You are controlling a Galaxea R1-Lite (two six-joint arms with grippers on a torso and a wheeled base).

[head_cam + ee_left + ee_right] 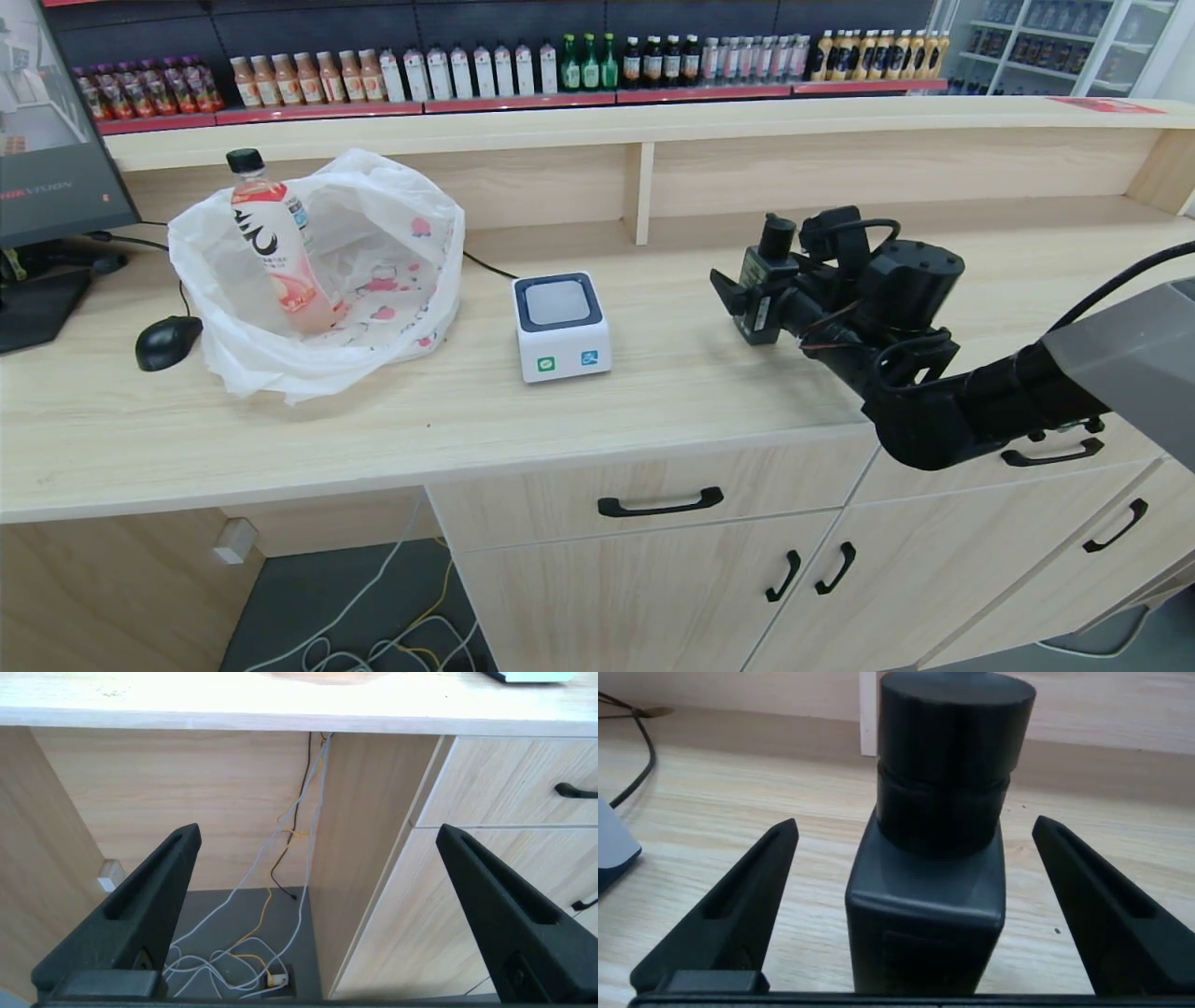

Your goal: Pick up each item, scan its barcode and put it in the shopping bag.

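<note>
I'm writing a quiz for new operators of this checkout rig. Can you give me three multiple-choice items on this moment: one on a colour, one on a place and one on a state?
1. What colour is the body of the scanner?
A. white
B. red
C. black

2. Where is the pink bottle?
A. on the scanner
B. in the shopping bag
C. lying flat beside the scanner

3. How does the right claw stand at the dark bottle?
A. open, with a finger on either side and apart from it
B. shut on it
C. shut, well away from it

Answers:
1 A: the box's sides are white under a grey top.
2 B: it leans inside the bag, with its cap above the rim.
3 A: the right wrist view shows gaps between both fingers and the bottle.
</note>
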